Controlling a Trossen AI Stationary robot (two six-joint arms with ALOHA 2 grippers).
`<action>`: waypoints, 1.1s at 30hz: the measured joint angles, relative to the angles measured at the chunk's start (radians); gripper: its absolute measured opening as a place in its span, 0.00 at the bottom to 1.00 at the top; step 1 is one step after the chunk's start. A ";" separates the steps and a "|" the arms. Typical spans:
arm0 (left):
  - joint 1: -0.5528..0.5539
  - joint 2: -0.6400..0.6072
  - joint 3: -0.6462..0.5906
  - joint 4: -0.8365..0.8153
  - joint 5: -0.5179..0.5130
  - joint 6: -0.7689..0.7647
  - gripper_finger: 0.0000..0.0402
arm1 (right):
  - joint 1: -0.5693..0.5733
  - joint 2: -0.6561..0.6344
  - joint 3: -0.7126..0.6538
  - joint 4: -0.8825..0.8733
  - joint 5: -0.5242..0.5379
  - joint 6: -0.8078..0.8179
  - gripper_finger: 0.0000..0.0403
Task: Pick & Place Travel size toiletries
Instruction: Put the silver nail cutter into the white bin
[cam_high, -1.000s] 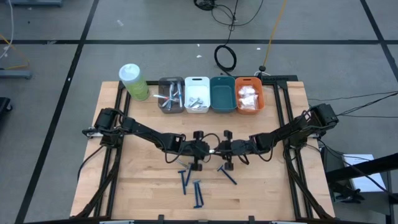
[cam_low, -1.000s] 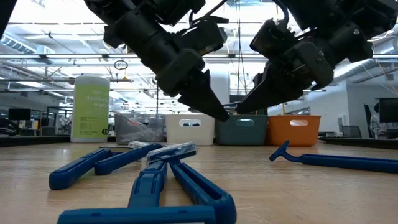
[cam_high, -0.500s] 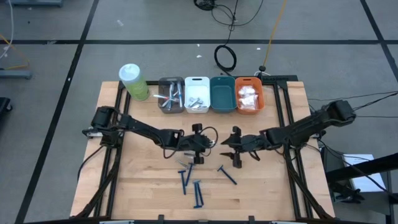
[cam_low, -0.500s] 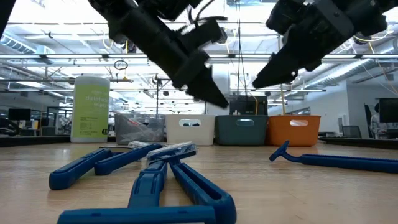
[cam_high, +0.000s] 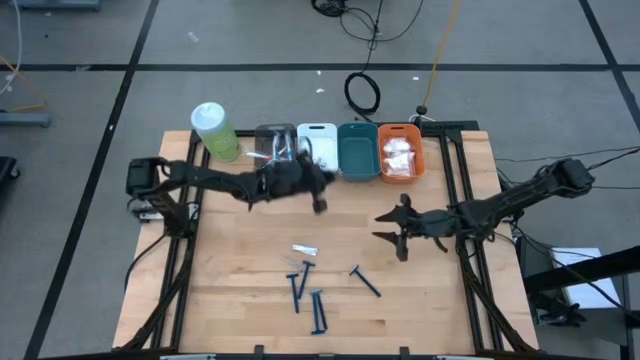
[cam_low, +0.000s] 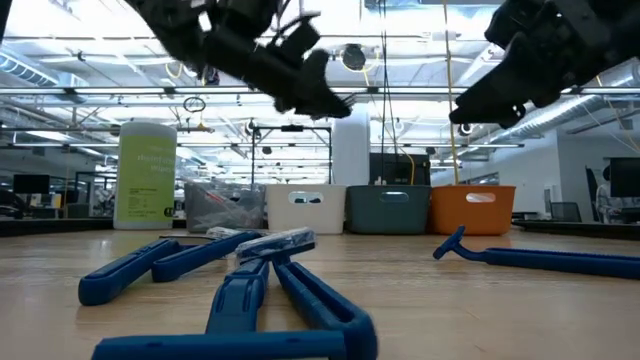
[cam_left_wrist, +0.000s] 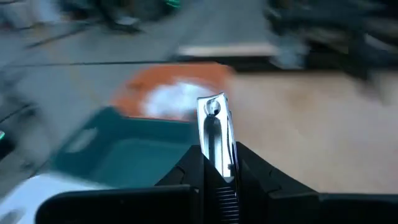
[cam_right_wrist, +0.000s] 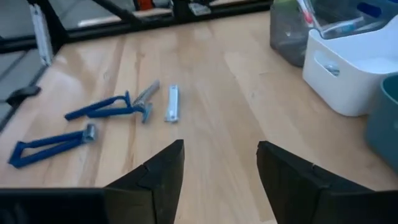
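My left gripper (cam_high: 318, 198) hovers above the table just before the white bin (cam_high: 317, 160) and is shut on a slim silvery stick (cam_left_wrist: 214, 127). My right gripper (cam_high: 384, 227) is open and empty, raised over the table's right middle; its fingers (cam_right_wrist: 165, 168) look toward the loose items. A second silvery stick (cam_high: 305, 249) lies flat on the wood. Five dark blue razors (cam_high: 297, 284) (cam_high: 318, 311) (cam_high: 364, 281) lie near it. White pouches (cam_high: 398, 155) sit in the orange bin (cam_high: 400, 172). My left gripper pinches the silvery stick by its lower part (cam_left_wrist: 216, 163) between its two fingers (cam_left_wrist: 186, 171). The stick lies along the fingers, and its rounded free end (cam_left_wrist: 212, 106) sticks out beyond their tips. It is lifted clear of the table.
A row of bins stands at the table's far edge: grey (cam_high: 275, 165) with silvery sticks, white, teal (cam_high: 357, 150), orange. A big pale-green cylinder (cam_high: 214, 130) stands to their left. Bare wood lies between the bins and the razors.
My left gripper has risen from the table's middle and swung toward the far edge, carrying the silvery stick up to the bins. My right gripper has lifted and drawn back toward the table's right edge. The razors and the other stick have stayed put.
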 joint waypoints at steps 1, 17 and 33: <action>0.036 -0.008 -0.015 0.015 -0.016 -0.049 0.11 | 0.000 -0.009 -0.011 0.017 -0.002 0.000 0.47; 0.249 -0.001 -0.020 -0.034 -0.072 -0.543 0.19 | 0.000 -0.038 -0.045 0.077 -0.003 -0.029 0.46; 0.248 -0.005 -0.020 -0.028 -0.029 -0.485 0.48 | 0.000 -0.038 -0.045 0.081 -0.004 -0.027 0.46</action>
